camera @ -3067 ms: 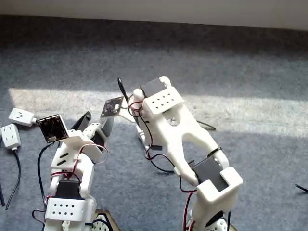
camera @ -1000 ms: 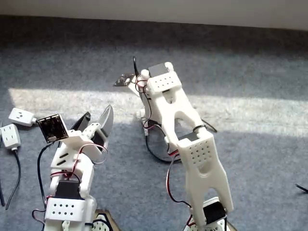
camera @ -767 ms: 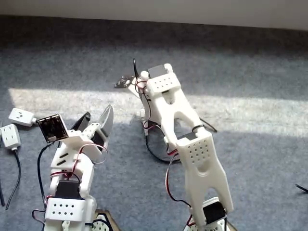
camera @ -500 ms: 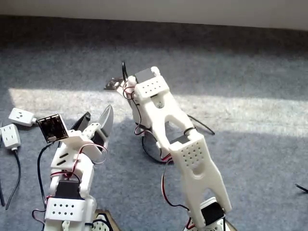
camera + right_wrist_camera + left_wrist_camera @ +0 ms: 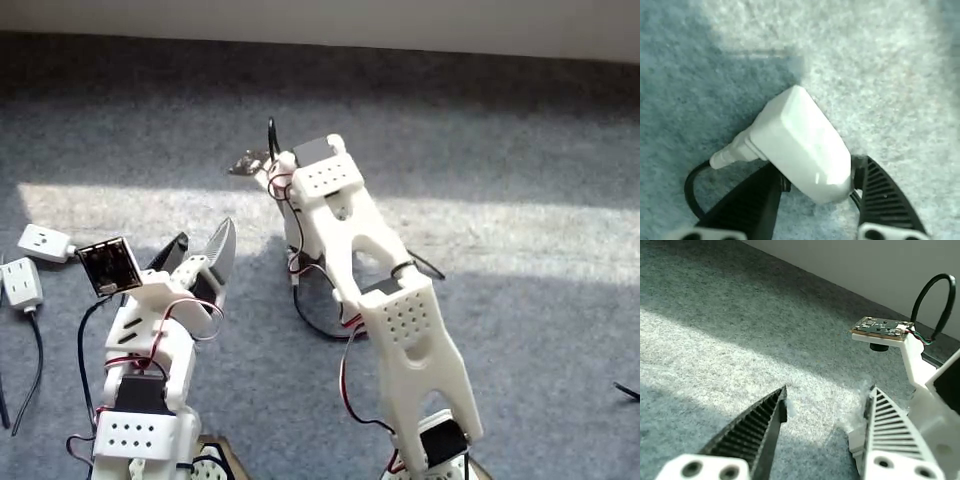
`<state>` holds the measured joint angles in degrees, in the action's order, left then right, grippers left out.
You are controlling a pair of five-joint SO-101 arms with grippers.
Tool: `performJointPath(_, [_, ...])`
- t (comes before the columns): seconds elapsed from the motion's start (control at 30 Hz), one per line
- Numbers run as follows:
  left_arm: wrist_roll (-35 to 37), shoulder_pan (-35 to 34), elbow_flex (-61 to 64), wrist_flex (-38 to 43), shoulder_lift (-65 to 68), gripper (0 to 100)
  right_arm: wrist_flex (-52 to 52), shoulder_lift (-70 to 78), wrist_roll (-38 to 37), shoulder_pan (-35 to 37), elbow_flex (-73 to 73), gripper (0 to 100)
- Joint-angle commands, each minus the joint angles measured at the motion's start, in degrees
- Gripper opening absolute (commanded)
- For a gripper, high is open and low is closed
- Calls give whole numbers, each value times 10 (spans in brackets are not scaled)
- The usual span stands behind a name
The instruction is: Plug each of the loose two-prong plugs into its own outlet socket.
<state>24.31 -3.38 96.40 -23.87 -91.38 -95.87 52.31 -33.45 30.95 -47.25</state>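
Plug (image 5: 800, 142) lay on carpet (image 5: 890, 60), right gripper (image 5: 820, 175) clamped on end away from cord (image 5: 692, 187); left gripper (image 5: 827, 392) wide, empty. Grip seemed shallow: should seat deeper, lift level toward sockets (image 5: 42, 241)

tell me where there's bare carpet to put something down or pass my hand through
Widest bare carpet lies right of the right arm. The strip along the wall is free too, as is the patch ahead of the open left hand. Crowded: the gap between the arms, with a black cable and plug, and the left edge by the outlet sockets.
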Motion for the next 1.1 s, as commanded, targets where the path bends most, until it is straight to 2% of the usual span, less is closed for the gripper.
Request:
performJointPath(0.0, [-3, 9, 0, 0, -7, 263, 7, 17, 21, -5, -20, 195])
performJointPath(0.13, [-3, 9, 0, 0, -7, 263, 49, 37, 72, -5, -21, 168])
performJointPath(0.3, [-3, 9, 0, 0, -7, 263, 80, 39, 79, -17, -75, 2])
performJointPath(0.5, [-3, 10, 0, 1, -7, 263, 108, 42, 187, -62, -167, 8])
performJointPath(0.77, [-4, 26, 0, -1, -7, 263, 251, 42, 319, -182, -195, 8])
performJointPath(0.9, [-4, 27, 0, -1, -7, 263, 297, 51, 331, -227, -182, 8])
performJointPath(1.07, [-4, 27, 0, -1, -7, 263, 299, 80, 333, -232, -214, 14])
